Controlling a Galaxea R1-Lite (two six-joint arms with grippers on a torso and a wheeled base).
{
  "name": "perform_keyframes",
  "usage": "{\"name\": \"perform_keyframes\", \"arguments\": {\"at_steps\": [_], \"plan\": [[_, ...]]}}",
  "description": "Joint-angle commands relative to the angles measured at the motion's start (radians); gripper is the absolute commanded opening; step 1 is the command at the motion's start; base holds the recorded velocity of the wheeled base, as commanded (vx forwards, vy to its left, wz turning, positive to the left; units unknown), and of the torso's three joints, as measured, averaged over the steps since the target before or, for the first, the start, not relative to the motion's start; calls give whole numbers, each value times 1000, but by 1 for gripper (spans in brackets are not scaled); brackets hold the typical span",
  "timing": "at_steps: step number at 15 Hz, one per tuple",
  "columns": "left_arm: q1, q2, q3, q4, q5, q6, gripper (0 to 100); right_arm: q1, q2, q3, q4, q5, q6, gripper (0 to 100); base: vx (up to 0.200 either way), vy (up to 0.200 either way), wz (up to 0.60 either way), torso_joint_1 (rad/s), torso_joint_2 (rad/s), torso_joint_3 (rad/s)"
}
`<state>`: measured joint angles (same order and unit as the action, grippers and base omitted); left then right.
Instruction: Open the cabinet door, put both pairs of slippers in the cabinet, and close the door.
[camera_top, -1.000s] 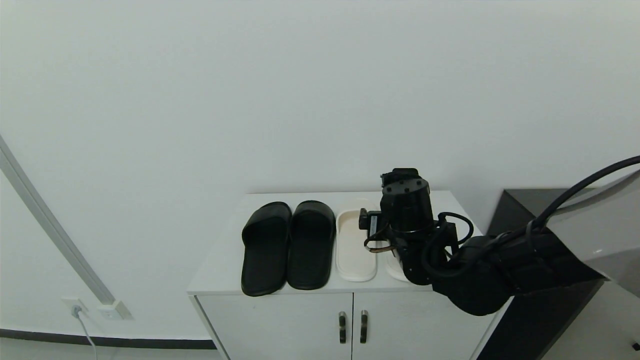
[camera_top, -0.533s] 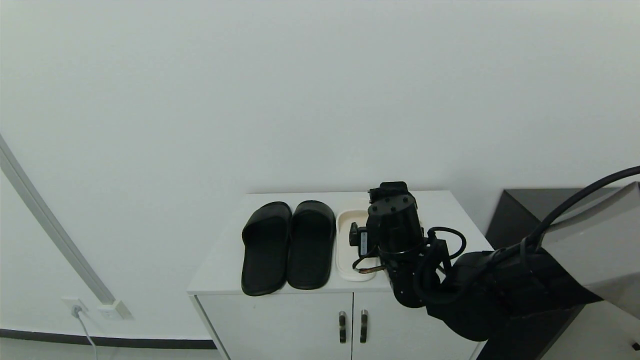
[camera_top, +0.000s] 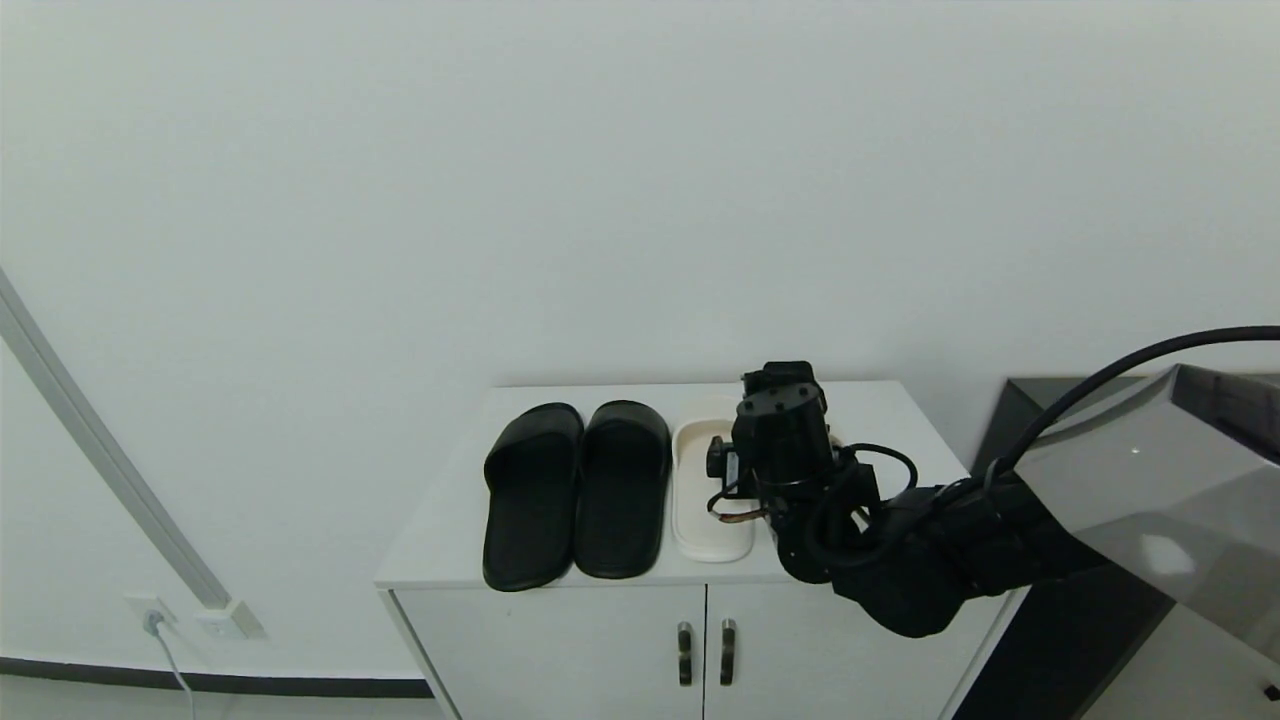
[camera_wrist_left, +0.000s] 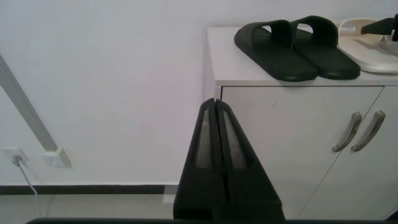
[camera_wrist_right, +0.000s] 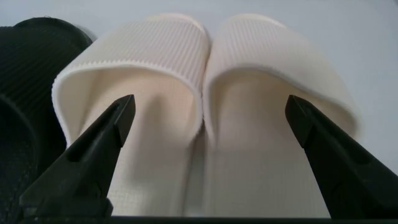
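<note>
We judged the step in hand to be the grasp of the cream slippers (camera_wrist_right: 249, 81), although both doors of the white cabinet (camera_top: 560, 650) were shut and the opening was not yet done. The right gripper (camera_wrist_right: 209, 102) hung over the cabinet's top with its fingers spread about as wide as the pair and with nothing between them; we could not tell if they touched it. The black slippers (camera_top: 575, 490) lay just beside the cream pair, toward the cabinet's left edge. The left gripper (camera_wrist_left: 215, 106), with its fingers pressed together and empty, was low before the cabinet's left corner. In our view the next move called either for closing on both straps at once or for going first to the two handles (camera_top: 684, 653) at the middle of the cabinet's front. The top was smooth and white. A plain wall (camera_top: 600, 200) stood behind the cabinet, a wall socket (camera_top: 150, 610) was low at its left, and a dark unit (camera_top: 1040, 400) was at its right.
</note>
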<state>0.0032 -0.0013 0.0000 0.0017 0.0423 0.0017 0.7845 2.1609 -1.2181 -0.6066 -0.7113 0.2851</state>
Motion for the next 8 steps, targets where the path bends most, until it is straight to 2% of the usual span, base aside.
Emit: {"name": "perform_keyframes", "arguments": {"at_steps": [1, 5, 6, 8], "plan": [[0, 1, 0, 0, 1, 0, 0, -11, 42, -38, 1, 6, -1, 100, 0, 0, 0, 0, 0, 0], [0, 1, 0, 0, 1, -2, 0, -24, 82, -106, 39, 7, -3, 100, 0, 0, 0, 0, 0, 0], [0, 1, 0, 0, 1, -2, 0, -28, 93, -121, 41, 7, -3, 0, 0, 0, 0, 0, 0, 0], [0, 1, 0, 0, 1, -2, 0, -31, 102, -136, 42, 19, -4, 0, 0, 0, 0, 0, 0, 0]]}}
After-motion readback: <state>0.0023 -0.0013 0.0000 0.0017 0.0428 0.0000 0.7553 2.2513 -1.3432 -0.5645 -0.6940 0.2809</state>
